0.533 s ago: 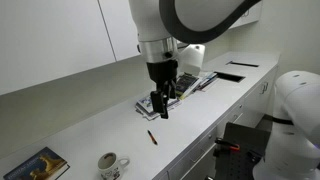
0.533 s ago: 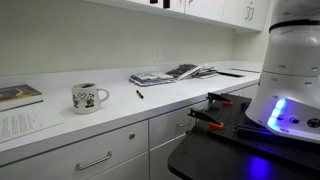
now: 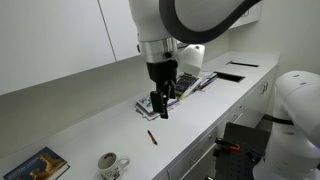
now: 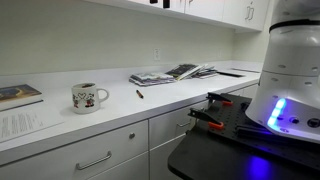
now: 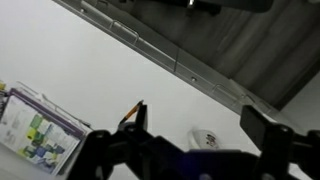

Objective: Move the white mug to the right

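The long white counter (image 3: 95, 128) fills the frame, and the arm hangs above its middle. The gripper (image 3: 160, 110) hovers in the air, jaws spread wide, holding nothing. The white mug (image 3: 110, 164) stands untouched near the front edge, well apart from it. Approach, grasp and rightward shift all look undone.

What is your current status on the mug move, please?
Gripper open, empty, above the counter near the magazines. White mug upright on the counter, untouched, well apart from gripper. Small brown pen-like item lies between them.
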`<state>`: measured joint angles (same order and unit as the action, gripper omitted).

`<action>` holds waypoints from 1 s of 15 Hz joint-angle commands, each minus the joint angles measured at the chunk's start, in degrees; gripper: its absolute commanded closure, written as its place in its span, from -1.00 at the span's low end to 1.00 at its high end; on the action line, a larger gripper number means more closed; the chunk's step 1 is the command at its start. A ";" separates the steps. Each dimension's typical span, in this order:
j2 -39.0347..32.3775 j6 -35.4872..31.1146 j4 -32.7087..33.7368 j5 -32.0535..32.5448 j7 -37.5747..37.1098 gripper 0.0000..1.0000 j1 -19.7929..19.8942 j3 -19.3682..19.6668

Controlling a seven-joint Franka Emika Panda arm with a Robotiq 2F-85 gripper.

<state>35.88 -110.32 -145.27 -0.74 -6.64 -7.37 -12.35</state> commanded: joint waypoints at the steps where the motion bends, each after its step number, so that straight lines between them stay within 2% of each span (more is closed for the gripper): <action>1: -4.44 -4.92 1.07 0.08 -3.84 -1.00 0.44 -0.52; 4: -13.15 -12.83 3.20 -0.43 -8.82 -1.00 1.52 -0.77; 7: -25.33 -20.59 7.59 1.62 -15.09 -1.00 2.63 -1.63; 12: -46.92 -22.94 22.25 7.40 -21.61 -1.00 0.15 1.02; 15: -57.58 -21.78 31.93 7.38 -21.09 -1.00 -2.40 3.99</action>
<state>-13.85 -134.85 -122.03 5.90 -26.49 -6.99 -11.11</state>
